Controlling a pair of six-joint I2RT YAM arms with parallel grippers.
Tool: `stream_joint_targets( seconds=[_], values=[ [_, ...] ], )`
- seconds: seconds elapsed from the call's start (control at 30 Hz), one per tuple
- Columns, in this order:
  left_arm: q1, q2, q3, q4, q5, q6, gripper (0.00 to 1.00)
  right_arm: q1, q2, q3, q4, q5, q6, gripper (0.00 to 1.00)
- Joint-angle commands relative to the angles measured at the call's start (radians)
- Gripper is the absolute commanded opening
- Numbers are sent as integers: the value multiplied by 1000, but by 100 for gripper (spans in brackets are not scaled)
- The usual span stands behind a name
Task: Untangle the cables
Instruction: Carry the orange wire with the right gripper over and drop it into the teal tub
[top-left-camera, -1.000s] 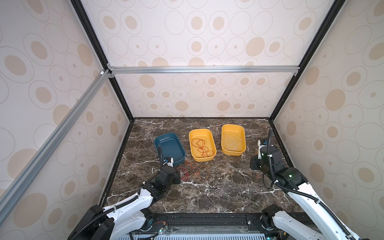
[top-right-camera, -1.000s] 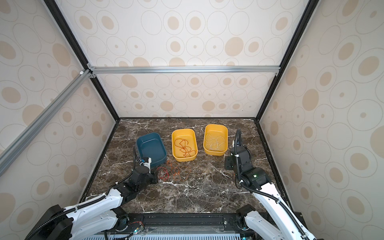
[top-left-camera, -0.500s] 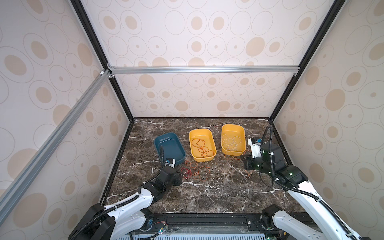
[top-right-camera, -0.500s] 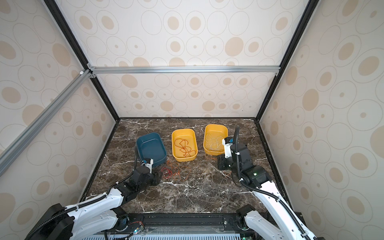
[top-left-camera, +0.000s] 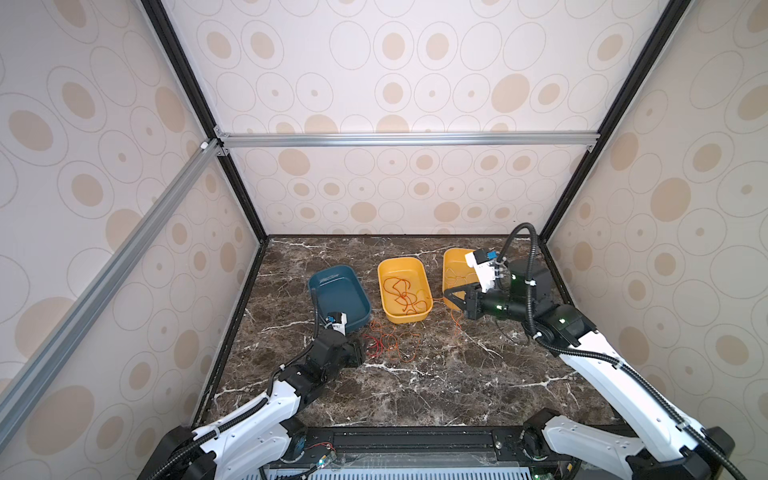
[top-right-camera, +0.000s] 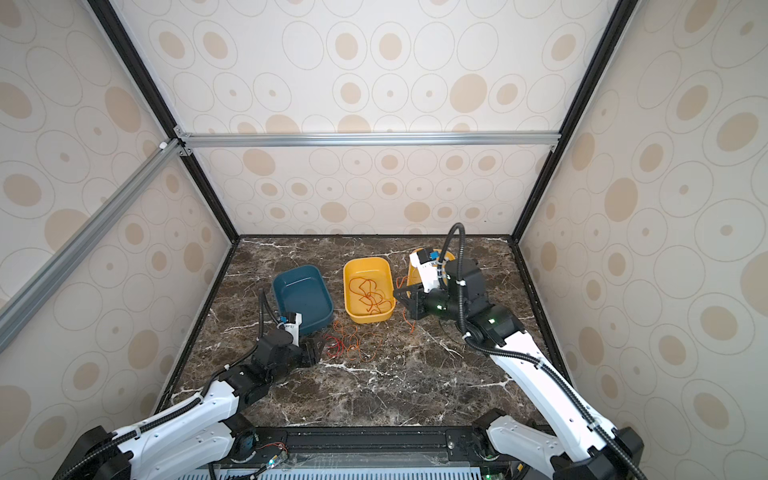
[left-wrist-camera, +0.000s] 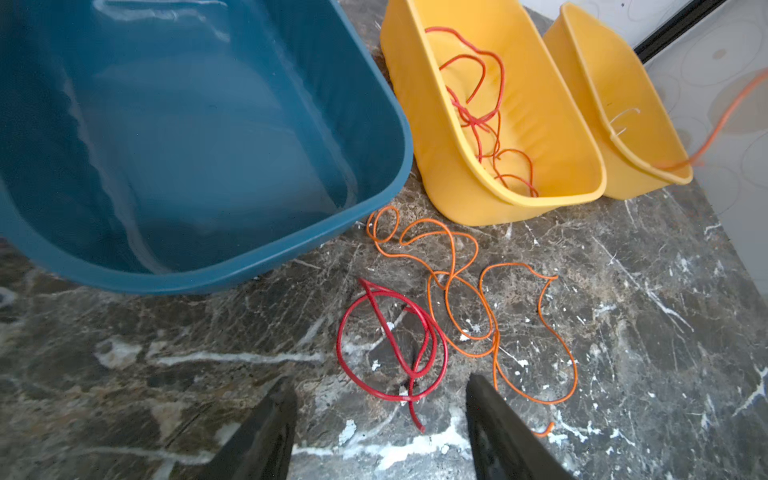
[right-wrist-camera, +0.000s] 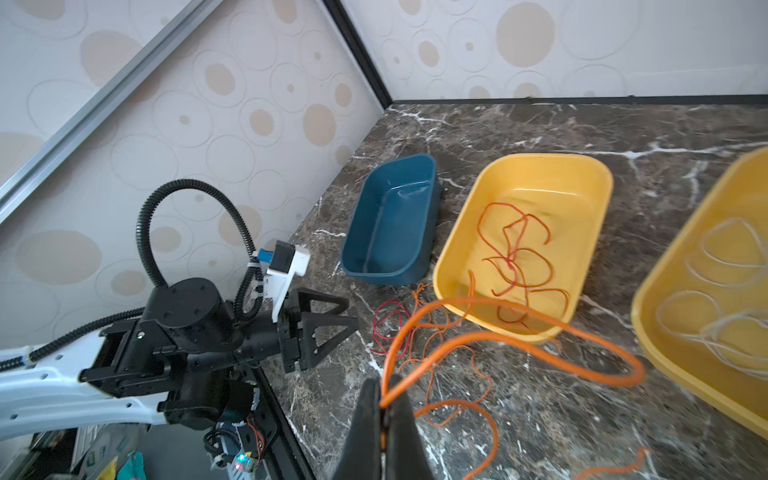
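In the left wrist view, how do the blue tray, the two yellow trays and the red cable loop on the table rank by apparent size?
1. blue tray, nearest the camera, so its true lead is unsure
2. middle yellow tray
3. far yellow tray, partly hidden behind it
4. red cable loop

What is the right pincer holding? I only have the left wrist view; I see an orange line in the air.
Observer: The right pincer is shut on an orange cable, clamped between its tips.
Operator: Where is it?
Observer: In a top view, off the table near the gap between the middle yellow tray and the right yellow tray, at their near ends.
Operator: What's in the right tray?
Observer: Loose loops of white cables.
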Motion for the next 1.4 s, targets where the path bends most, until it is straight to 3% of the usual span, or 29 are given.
stream_joint_targets(
  seconds=[0.0,0.1,0.43,0.7,1.07,1.37],
  values=[
    [28,-39,55,-78,-43,-29,65,57,78,70,94,-18,-14,0],
    [67,-70,79,-138,-88,-47,67,88,174,109,191,-14,34,0],
    [219,-135,115,-223,-74,-21,67,177,500,317,432,-70,169,0],
    [324,-224,70,-232,-23,-50,67,215,752,543,508,-98,259,0],
    [333,-272,60,-254,16,-57,67,226,1046,677,711,-69,425,0],
    [333,-269,48,-234,22,-56,67,232,1110,633,629,-13,416,0]
  ],
)
